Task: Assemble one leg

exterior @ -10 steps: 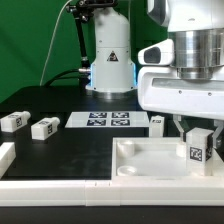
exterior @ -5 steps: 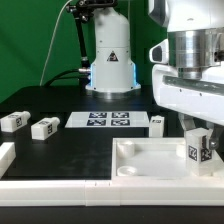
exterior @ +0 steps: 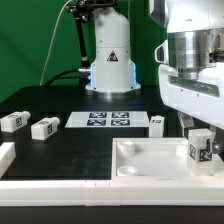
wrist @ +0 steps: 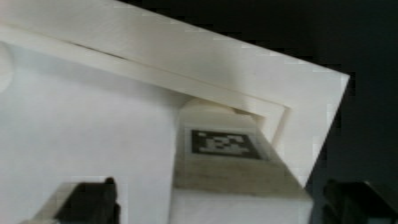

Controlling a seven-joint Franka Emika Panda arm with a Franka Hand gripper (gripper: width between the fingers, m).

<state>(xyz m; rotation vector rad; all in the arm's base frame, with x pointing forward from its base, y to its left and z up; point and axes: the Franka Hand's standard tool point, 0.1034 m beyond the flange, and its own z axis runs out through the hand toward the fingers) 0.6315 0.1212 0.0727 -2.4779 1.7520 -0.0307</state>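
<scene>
Free room: the black table lies open across the middle, in front of the marker board. Obstacles: two loose legs near the exterior view's left; a third leg just beside the marker board's right end; the tabletop, with raised rim, fills the near right. Over its right corner the gripper with an upright leg blocks passage. Wrist view: the leg stands in the gap between the fingers.
</scene>
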